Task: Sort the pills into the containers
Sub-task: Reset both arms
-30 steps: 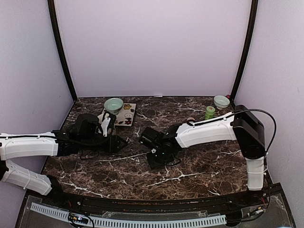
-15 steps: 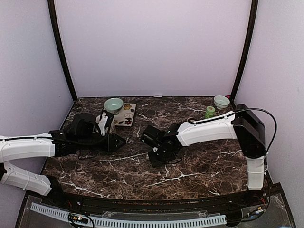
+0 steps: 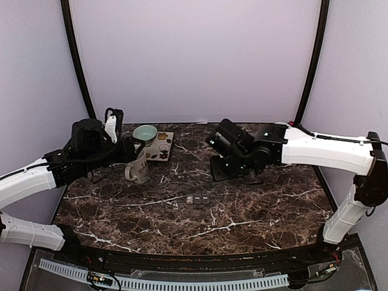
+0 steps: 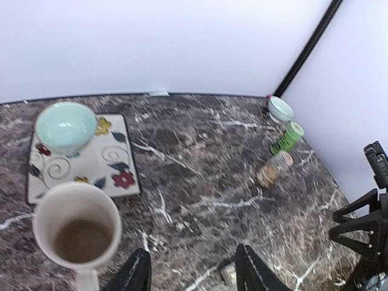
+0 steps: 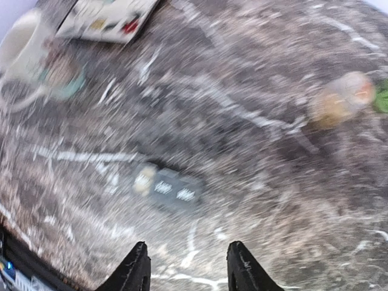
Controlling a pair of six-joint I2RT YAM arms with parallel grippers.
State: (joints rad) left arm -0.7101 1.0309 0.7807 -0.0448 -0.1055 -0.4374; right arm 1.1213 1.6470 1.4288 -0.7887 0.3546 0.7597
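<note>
The containers (image 3: 198, 199) are a low dark grey strip of joined compartments, lying alone on the marble mid-table. In the blurred right wrist view the strip (image 5: 168, 185) shows a tan patch in its left end compartment, likely pills; single pills cannot be made out. My right gripper (image 5: 188, 270) hangs open above and short of the strip, nothing between its fingers. My left gripper (image 4: 194, 279) is open and empty too, raised over the table. One corner of the strip (image 4: 228, 274) peeks in beside its right finger (image 4: 251, 273).
A white mug (image 3: 136, 171) stands left of centre, close under the left gripper. Behind it a pale teal bowl (image 4: 65, 126) sits on a flowered plate (image 4: 85, 163). At the back right lie a small jar with tan contents (image 4: 274, 170), a green bottle (image 4: 288, 136) and a little bowl (image 4: 280, 109).
Both arms have risen and drawn back from the table's middle, the right one to the back right. The right gripper has opened. The strip, earlier covered by the right gripper, now lies uncovered.
</note>
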